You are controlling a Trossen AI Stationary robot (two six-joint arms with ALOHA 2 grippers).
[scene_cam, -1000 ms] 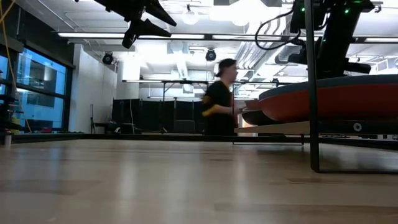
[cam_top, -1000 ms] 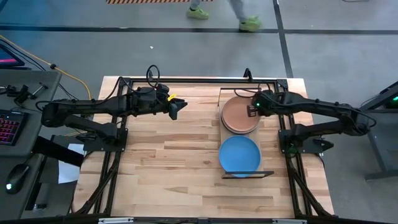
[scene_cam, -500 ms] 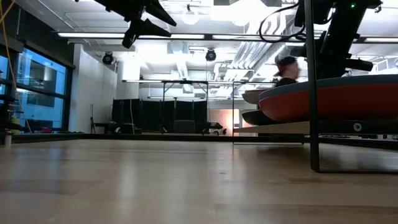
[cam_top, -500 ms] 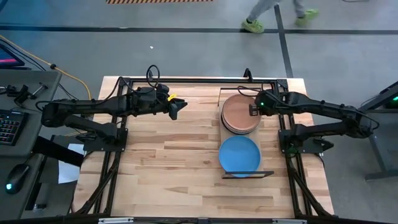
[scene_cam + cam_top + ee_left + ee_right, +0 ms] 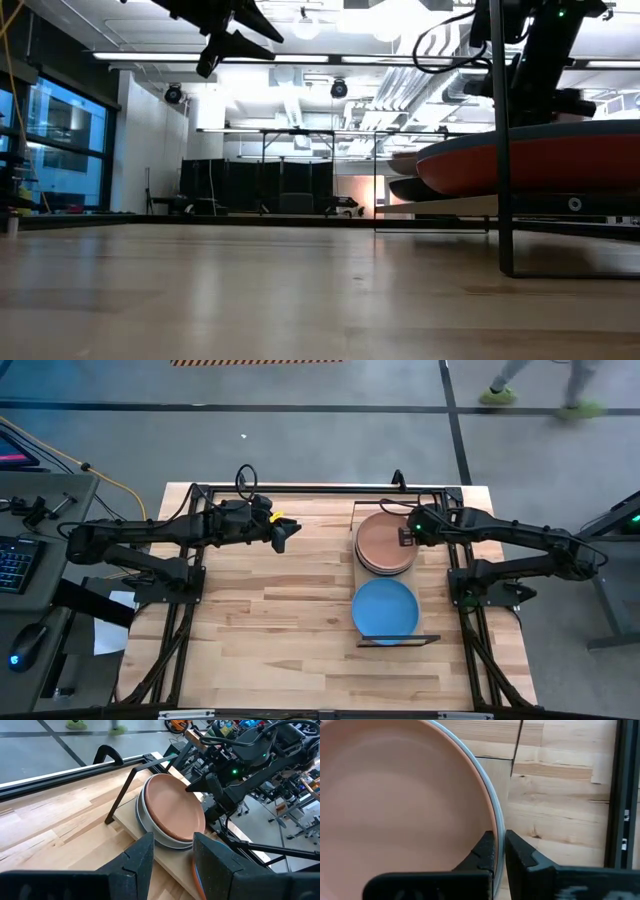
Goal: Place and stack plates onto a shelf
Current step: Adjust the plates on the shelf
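The shelf (image 5: pixel 360 574) lies on the right half of the table. On its far half a salmon pink plate (image 5: pixel 383 542) tops a stack of paler plates (image 5: pixel 150 827). A bright blue plate (image 5: pixel 385 610) lies on the near half, over a coral red plate (image 5: pixel 545 165). My right gripper (image 5: pixel 405 537) is shut and stands at the pink plate's right rim. My left gripper (image 5: pixel 283 536) is open and holds nothing; it hangs above the far middle of the table and points toward the stack. My right gripper's shut fingertips (image 5: pixel 492 842) come slanting down from the table's right side at the right-hand rim (image 5: pixel 490 815) of the pink plate. I cannot tell whether they touch the rim. The plate lies on the stack.
Black frame rails (image 5: pixel 300 488) run along the table's far edge and sides. The shelf's thin black end frames (image 5: pixel 400 640) stand up at its near and far ends. Bare wood (image 5: pixel 270 620) spreads left of the shelf. A person's feet (image 5: pixel 575 405) show on the floor beyond.
Neither arm nor any plate has visibly moved. A person beyond the table's far edge has walked toward the right.
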